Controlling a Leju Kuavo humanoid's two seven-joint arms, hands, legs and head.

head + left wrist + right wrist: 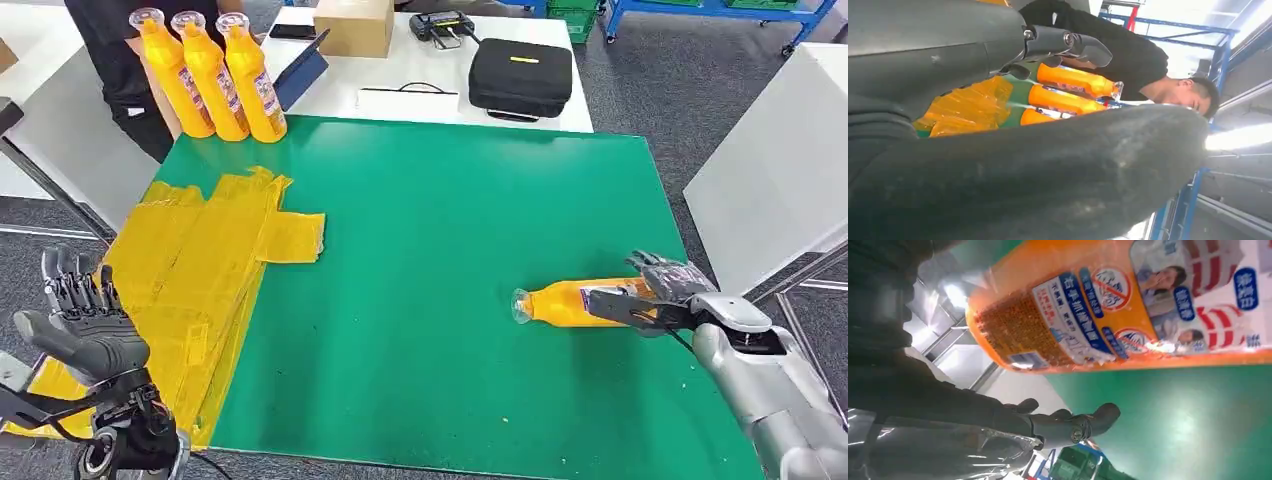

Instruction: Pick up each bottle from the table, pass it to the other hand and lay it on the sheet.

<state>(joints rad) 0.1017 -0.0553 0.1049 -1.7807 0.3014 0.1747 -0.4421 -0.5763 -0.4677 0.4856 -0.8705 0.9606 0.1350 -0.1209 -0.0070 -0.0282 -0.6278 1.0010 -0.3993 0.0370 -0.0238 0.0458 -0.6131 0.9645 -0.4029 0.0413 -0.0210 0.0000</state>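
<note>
Sheet bare; three bottles stood untouched. Right hand open around lying bottle; left hand spread, empty.

grey floor, white table, blue racks

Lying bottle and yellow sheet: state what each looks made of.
Bottle: apparently glossy orange plastic with a clear cap and a printed label; highlights on its body in the right wrist view. Sheet: thin translucent yellow film, probably plastic; it wrinkles and overlaps in layers.
</note>
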